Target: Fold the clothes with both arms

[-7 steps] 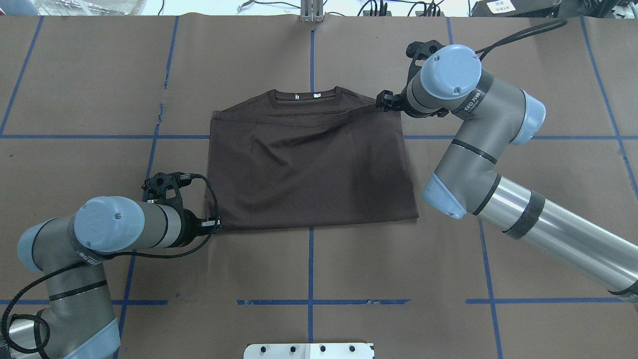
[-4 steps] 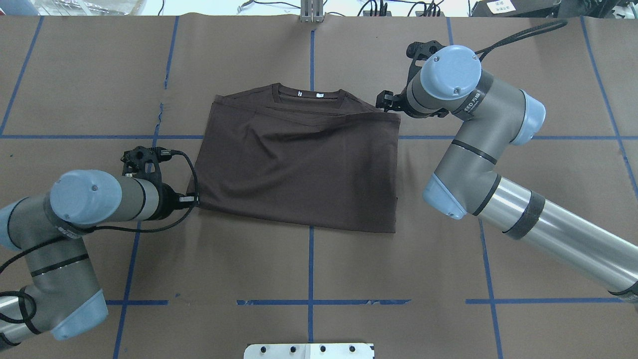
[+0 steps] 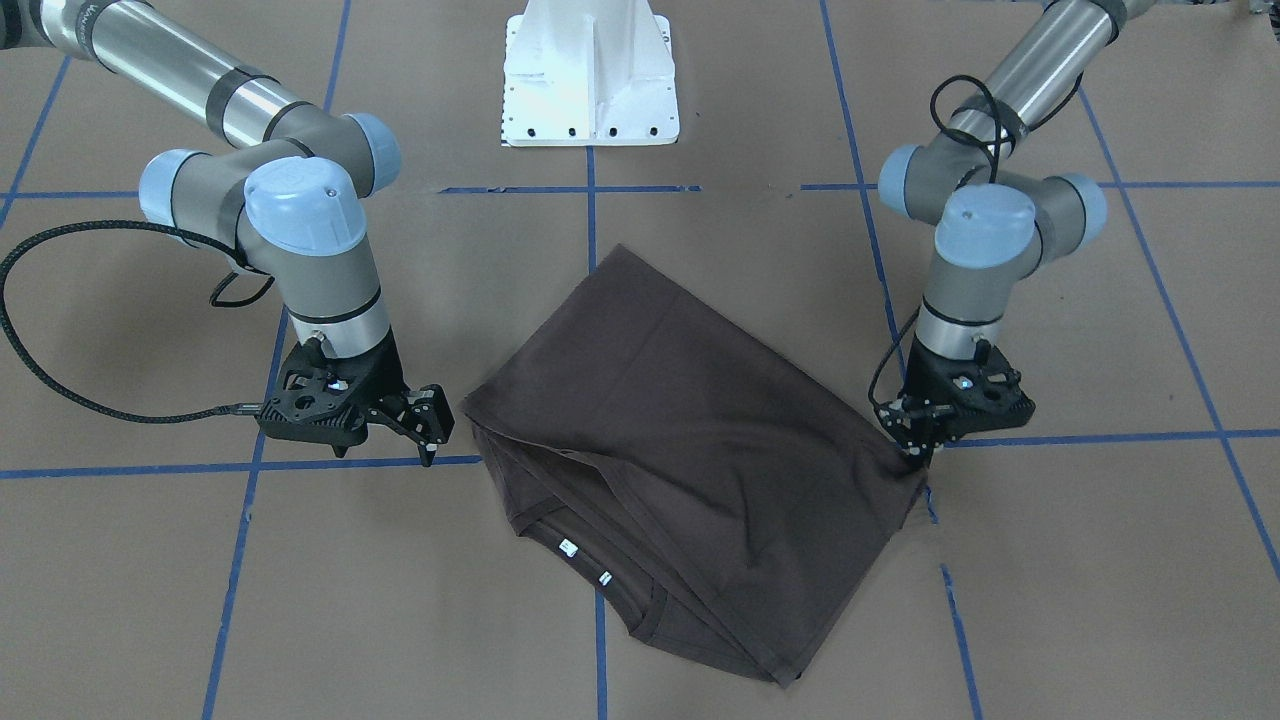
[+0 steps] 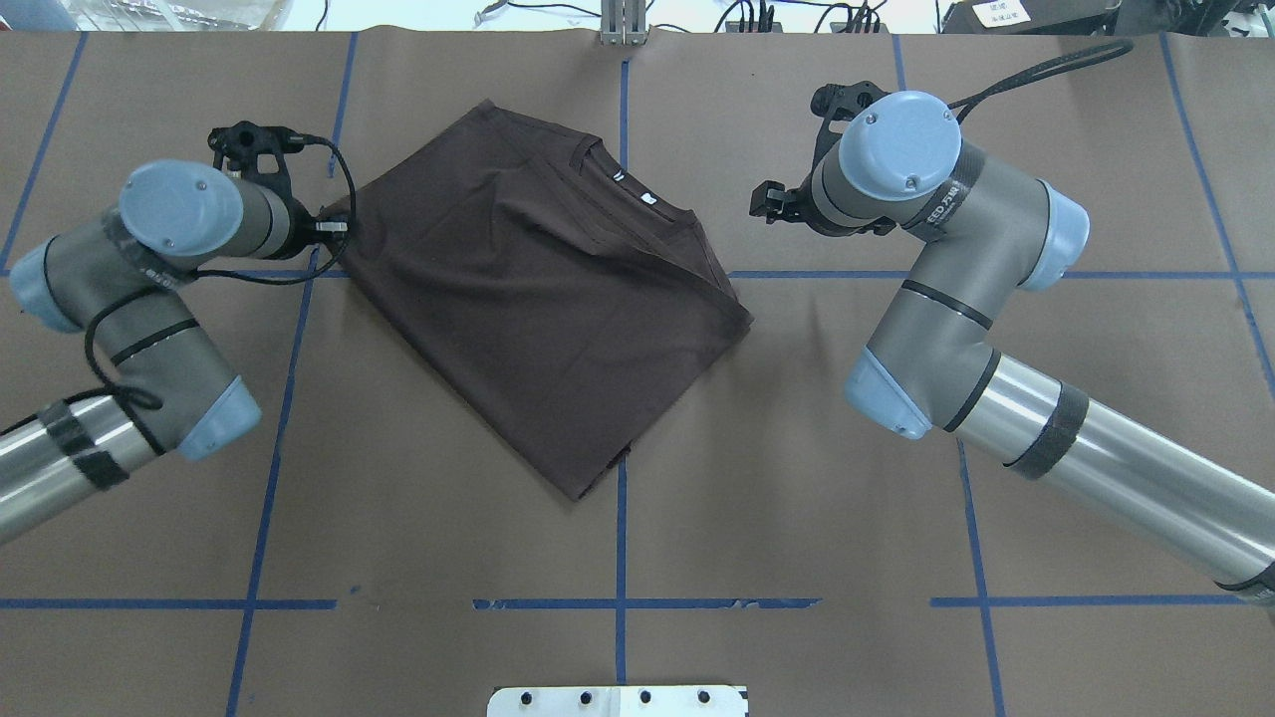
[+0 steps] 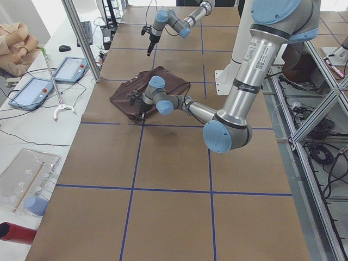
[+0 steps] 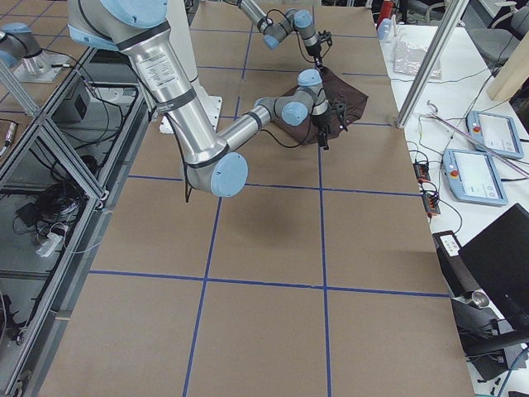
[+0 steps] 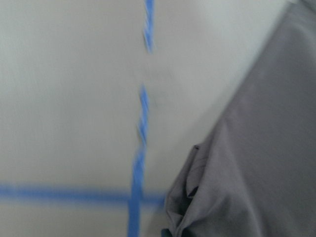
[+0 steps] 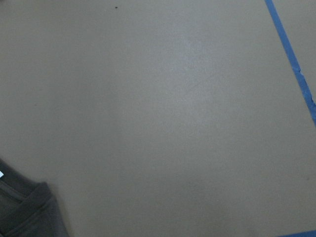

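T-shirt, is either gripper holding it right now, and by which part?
The left gripper pinches the T-shirt by one corner; the right gripper holds nothing.

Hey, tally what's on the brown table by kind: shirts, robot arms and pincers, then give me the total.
Dark brown short-sleeved T-shirt: 1
Silver-grey tubular robot arms: 2, left arm and right arm
Black two-finger pincers: 2, left pincer and right pincer
Total: 5
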`<control>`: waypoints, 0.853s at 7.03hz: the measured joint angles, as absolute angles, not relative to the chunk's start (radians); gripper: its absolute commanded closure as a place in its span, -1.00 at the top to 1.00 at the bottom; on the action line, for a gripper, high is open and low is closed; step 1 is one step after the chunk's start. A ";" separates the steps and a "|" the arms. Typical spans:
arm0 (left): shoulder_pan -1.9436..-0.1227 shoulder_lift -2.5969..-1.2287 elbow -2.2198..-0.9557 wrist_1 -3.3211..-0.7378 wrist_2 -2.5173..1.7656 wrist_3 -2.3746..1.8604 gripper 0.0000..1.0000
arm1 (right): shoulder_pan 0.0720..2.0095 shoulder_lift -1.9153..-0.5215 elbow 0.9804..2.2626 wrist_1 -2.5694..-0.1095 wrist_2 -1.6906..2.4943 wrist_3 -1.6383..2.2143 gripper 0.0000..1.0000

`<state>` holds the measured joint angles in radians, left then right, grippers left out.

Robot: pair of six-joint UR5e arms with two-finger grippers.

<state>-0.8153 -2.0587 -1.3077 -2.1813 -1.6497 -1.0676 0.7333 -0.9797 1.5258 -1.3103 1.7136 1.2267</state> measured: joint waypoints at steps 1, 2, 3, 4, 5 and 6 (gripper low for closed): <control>-0.853 -2.167 -1.132 -2.263 -1.633 -1.046 -1.00 | 0.733 -0.980 1.534 -1.311 1.714 1.228 1.00; -0.876 -2.249 -1.003 -2.324 -1.607 -1.038 -1.00 | 0.732 -0.980 1.544 -1.313 1.714 1.232 1.00; -0.890 -2.285 -0.946 -2.353 -1.596 -1.034 0.61 | 0.728 -0.978 1.550 -1.313 1.714 1.241 1.00; -0.898 -2.293 -0.927 -2.363 -1.594 -1.016 1.00 | 0.718 -0.974 1.552 -1.313 1.713 1.255 0.99; -0.909 -2.287 -0.931 -2.368 -1.599 -0.965 1.00 | 0.701 -0.964 1.550 -1.313 1.711 1.284 0.90; -0.931 -2.278 -0.952 -2.371 -1.637 -0.896 1.00 | 0.679 -0.945 1.545 -1.313 1.708 1.326 0.72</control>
<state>-0.9305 -2.2781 -0.9524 -2.3708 -1.6372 -0.8964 0.6794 -0.9455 1.5446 -1.3134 1.7079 1.3262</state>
